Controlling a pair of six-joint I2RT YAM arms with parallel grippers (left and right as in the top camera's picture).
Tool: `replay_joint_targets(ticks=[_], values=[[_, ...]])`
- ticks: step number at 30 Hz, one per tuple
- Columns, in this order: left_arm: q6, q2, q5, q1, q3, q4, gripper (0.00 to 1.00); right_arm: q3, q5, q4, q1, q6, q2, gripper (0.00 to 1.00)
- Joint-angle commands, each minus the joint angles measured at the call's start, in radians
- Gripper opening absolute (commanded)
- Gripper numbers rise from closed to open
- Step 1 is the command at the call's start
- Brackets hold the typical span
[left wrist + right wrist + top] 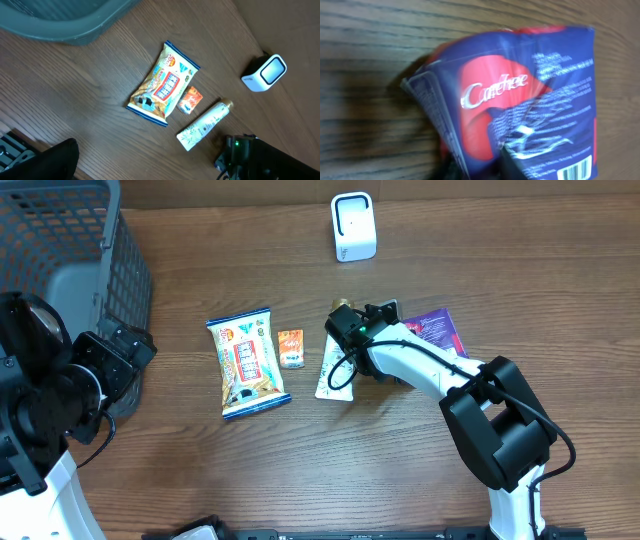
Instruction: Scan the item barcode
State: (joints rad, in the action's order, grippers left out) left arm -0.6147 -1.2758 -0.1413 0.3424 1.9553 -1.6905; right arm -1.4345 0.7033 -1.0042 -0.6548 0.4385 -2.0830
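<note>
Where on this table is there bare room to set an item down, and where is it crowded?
Bare wood lies between the basket and the scanner, right of the scanner, and along the near edge in front of the snack packet. Crowded: the middle row, where snack packet, sachet, tube and purple pack sit close together.

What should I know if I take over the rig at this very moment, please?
Left gripper: open and empty, beside the basket.
Right gripper: appears closed on the edge of the Carefree pack, which bunches up in the wrist view.
Scanner: upright at the table's far edge, apart from everything.
Done: the pack looks gripped, and its barcode shows at one corner.
Left: lift the pack and present that barcode to the scanner.
The snack bag, orange sachet and tube lie mid-table.
</note>
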Motion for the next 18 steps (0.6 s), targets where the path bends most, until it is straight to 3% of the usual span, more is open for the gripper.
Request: replay_joint_targets(ticks=[1, 6, 10, 14, 18], values=[[0.009, 0.004, -0.001, 0.006, 0.001, 0.001, 1.00, -0.038, -0.030, -0.032, 0.010, 0.015, 0.004, 0.04], [0.009, 0.004, -0.001, 0.006, 0.001, 0.001, 1.00, -0.236, -0.126, -0.186, 0.038, 0.055, 0.032, 0.03], [0.009, 0.004, -0.001, 0.006, 0.001, 0.001, 1.00, -0.408, -0.306, -0.297, 0.079, -0.002, 0.056, 0.04], [0.009, 0.004, -0.001, 0.006, 0.001, 0.001, 1.00, -0.538, -0.656, -0.339, 0.150, -0.138, 0.075, 0.04], [0.009, 0.004, -0.001, 0.006, 0.001, 0.001, 1.00, -0.546, -1.033, -0.334, 0.255, -0.260, 0.078, 0.04]])
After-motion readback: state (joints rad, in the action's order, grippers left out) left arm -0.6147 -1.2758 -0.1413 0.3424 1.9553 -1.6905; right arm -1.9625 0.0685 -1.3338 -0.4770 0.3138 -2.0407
